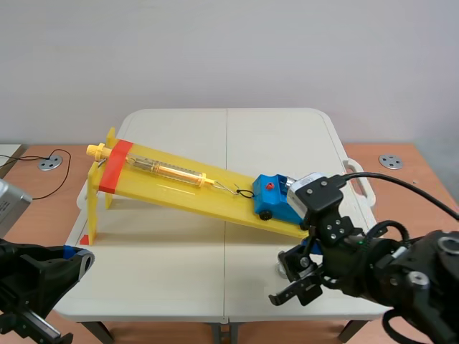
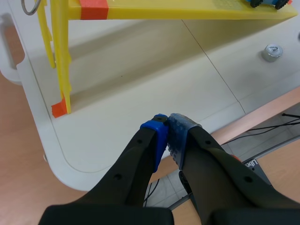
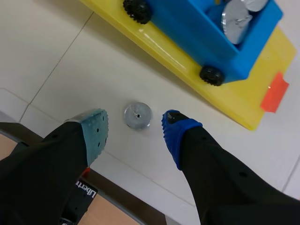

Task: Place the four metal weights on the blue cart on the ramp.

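The blue cart stands at the low end of the yellow ramp, hooked to a spring scale. In the right wrist view the cart carries at least two metal weights in its tray. One loose metal weight lies on the white table just below the ramp's edge. My right gripper hangs open over it, one finger on each side, not touching it. My left gripper is shut on nothing above the table's near left edge; from there the loose weight shows far off.
The ramp rests on yellow legs with an orange foot near the table's left side. A fold seam runs down the table's middle. Bare tabletop lies in front of the ramp. The table's front edge is just in front of my right gripper.
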`<state>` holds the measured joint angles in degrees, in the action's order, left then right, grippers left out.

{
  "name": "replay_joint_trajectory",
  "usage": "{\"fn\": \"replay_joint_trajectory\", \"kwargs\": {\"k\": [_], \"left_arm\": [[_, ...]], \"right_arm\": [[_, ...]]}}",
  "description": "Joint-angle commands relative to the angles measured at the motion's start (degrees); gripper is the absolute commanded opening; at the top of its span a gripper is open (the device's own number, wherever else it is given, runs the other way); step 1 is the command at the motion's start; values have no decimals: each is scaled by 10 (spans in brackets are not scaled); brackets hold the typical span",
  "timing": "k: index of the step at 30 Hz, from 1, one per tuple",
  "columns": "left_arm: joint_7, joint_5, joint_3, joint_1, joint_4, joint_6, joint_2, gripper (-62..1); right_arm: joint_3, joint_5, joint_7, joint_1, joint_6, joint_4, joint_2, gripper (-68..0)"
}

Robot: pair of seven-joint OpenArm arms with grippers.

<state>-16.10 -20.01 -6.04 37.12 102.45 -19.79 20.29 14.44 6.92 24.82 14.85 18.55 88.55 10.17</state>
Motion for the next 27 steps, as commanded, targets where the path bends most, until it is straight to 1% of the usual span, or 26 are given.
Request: {"fn": "replay_joint_trajectory", "kwargs": {"k": [1,4,8,11,13,16,19,21,27], "left_arm": [[55,-43,-7,-11,28,-16,-6,-580],[55,-43,-7,-11,28,-16,-6,-580],[55,-43,-7,-11,28,-16,-6,-580],[55,-43,-7,-11,28,-16,-6,-580],[55,-43,-7,-11,28,-16,-6,-580],[55,-43,-7,-11,28,-16,-6,-580],[56,-43,-7,-11,28,-16,-6,-580],[55,-43,-7,-11,28,-16,-6,-580],[56,-43,-7,-11,28,-16,-6,-580]], "right_arm": [[-2,3,-75,-49,-27,27,2,-401],[14,-12,-83,-60,-40,5,-5,-401],[32,-23,-89,-74,-45,-24,-15,-401],[42,-29,-93,-83,-57,-44,-21,-401],[46,-31,-96,-87,-59,-52,-25,-401],[51,-41,-98,-90,-70,-62,-31,-401],[52,-42,-104,-93,-70,-72,-35,-402],[52,-42,-108,-95,-70,-82,-39,-417],[57,-42,-117,-106,-70,-113,-43,-418]]}}
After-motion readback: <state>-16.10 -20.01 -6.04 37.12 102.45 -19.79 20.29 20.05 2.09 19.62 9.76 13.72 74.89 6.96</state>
